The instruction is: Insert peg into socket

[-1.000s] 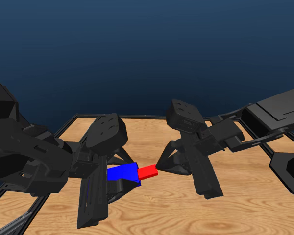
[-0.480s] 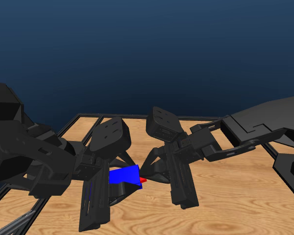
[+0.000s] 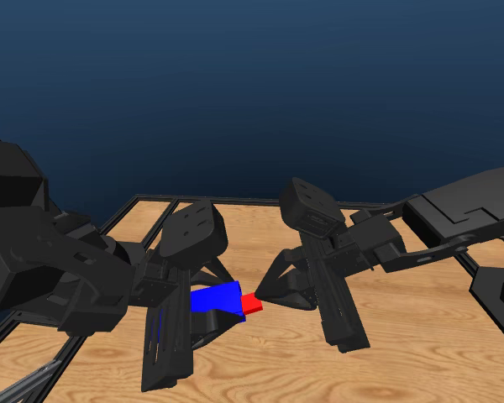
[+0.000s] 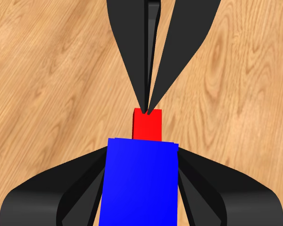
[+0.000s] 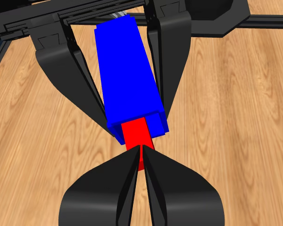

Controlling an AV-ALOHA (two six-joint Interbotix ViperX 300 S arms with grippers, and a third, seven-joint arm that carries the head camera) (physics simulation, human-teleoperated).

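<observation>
The blue socket (image 3: 216,300) hangs above the table, with my left gripper (image 3: 208,309) shut on its sides. The red peg (image 3: 251,303) sticks partly out of the socket's open end, its far part hidden inside. My right gripper (image 3: 264,300) is shut on the peg's free end. The left wrist view has the socket (image 4: 139,188) between my own jaws and the short red peg stub (image 4: 147,126) beyond it, pinched by the right gripper (image 4: 147,107). In the right wrist view the peg (image 5: 136,134) enters the socket (image 5: 127,75), which the left gripper (image 5: 122,61) clamps.
The wooden table (image 3: 403,353) lies below both grippers, ringed by a dark frame (image 3: 143,201). The right arm's base (image 3: 496,298) stands at the right edge, and the left arm's bulk (image 3: 42,269) fills the left side.
The peg went deep into the socket half a second ago, leaving only a red sliver. Now more red shows and the right gripper has drawn back to the right.
</observation>
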